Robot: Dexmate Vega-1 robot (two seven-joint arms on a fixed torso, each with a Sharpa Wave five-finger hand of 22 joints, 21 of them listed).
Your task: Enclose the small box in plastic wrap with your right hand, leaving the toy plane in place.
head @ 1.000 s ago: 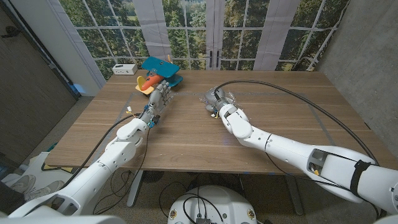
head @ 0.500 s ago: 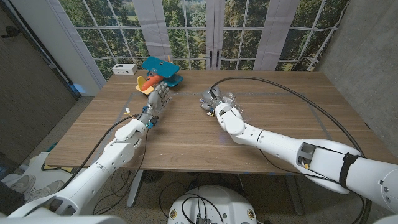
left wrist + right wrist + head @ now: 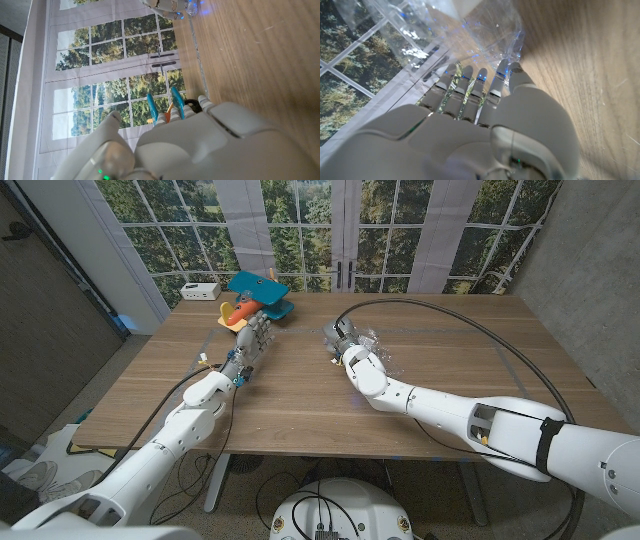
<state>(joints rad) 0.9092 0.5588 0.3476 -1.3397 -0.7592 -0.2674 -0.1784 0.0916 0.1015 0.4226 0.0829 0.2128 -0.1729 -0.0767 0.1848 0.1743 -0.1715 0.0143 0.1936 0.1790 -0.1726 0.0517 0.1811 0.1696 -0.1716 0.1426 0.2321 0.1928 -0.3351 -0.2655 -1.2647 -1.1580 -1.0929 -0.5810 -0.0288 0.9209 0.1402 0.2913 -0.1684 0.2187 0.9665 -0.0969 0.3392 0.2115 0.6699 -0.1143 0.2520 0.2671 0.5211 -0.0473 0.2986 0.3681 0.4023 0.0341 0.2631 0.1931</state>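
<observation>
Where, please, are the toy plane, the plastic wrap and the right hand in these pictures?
toy plane [image 3: 256, 288]: head view, on its teal upper wing.
plastic wrap [image 3: 485, 35]: right wrist view, on the crinkled clear sheet.
right hand [image 3: 356, 358]: head view, on its grey back.

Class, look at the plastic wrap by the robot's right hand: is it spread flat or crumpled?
Crumpled. The plastic wrap shows creases and glinting folds bunched ahead of the right hand, not a flat sheet.

R hand [image 3: 485, 125] fingers in crinkled plastic wrap [image 3: 470, 35], wood table [image 3: 580, 65]
</observation>
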